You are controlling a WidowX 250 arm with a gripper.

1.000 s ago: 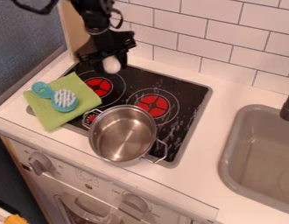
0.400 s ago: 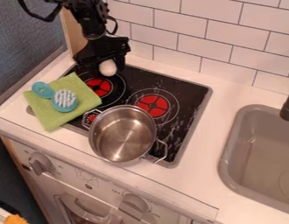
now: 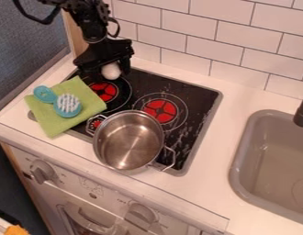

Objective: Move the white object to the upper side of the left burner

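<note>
The gripper [image 3: 106, 72] and white object [image 3: 111, 71] have shifted slightly left. The object is at its lower end; whether clasped, I cannot tell.

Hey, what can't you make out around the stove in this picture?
All in the camera view:
- White object: underside, hidden by its own upper part.
- Claw: contact with that object, dark against dark.
- Stove: parts under green cloth and pot.
- Sink: far side, cut by right edge.
- Orange item: cut by bottom edge.
</note>
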